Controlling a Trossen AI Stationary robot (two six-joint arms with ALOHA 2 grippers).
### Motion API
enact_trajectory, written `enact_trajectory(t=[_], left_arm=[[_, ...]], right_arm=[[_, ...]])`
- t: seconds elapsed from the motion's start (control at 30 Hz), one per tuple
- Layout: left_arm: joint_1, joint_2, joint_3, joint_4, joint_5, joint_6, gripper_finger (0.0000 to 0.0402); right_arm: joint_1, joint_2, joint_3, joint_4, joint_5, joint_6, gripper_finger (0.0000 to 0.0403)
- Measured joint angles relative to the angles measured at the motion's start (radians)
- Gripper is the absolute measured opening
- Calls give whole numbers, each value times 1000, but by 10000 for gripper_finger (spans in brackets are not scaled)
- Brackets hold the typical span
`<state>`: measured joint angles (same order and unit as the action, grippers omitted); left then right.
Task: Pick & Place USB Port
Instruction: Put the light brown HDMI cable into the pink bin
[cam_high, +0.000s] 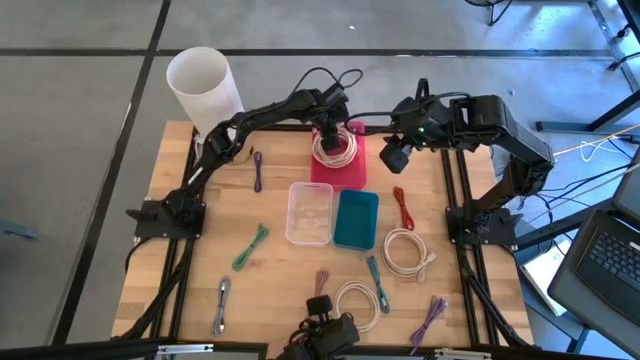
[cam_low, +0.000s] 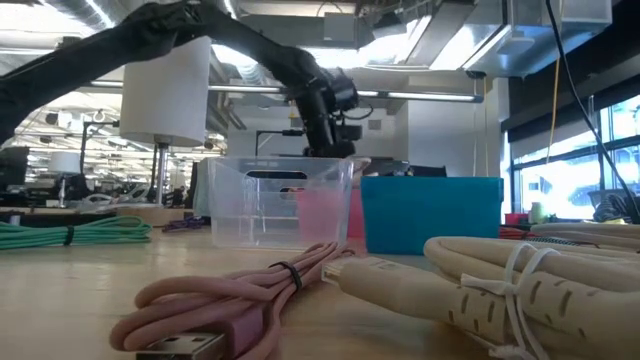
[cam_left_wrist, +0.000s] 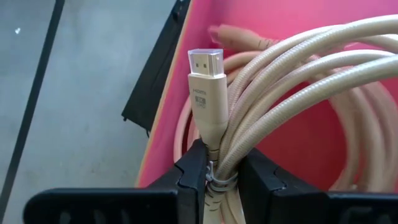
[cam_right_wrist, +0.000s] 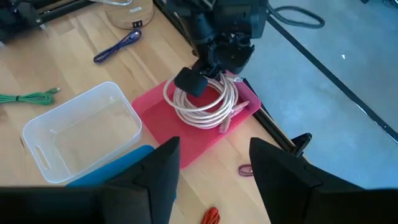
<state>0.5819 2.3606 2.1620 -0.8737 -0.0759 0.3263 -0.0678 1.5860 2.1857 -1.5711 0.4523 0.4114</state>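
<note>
Left tool (cam_left_wrist: 216, 180): we see it clamped on the coiled beige braided cable (cam_high: 334, 147), over the flat pink tray (cam_high: 352, 172) at the table's (cam_high: 280, 262) far edge.
Cable: its coil rests in the tray; its plug (cam_left_wrist: 207, 87) reads "HDMI".
Right tool (cam_right_wrist: 211, 171): we see it hovering nearby with fingers apart, holding nothing.
Neighbours: a clear plastic bin (cam_high: 309, 212) and a teal bin (cam_high: 356, 219) touch side by side.
</note>
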Motion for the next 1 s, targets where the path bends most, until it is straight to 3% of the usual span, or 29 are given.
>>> enact_trajectory(t=[0.4, 0.73, 1.0], left_arm=[[3, 43, 0, 28, -11, 0, 53], [3, 44, 0, 86, -47, -14, 180], [-3, -5, -1, 58, -63, 11, 230]], right_arm=[[0, 0, 0, 0, 0, -26, 197], [0, 0, 0, 0, 0, -23, 197], [0, 0, 0, 0, 0, -51, 197]])
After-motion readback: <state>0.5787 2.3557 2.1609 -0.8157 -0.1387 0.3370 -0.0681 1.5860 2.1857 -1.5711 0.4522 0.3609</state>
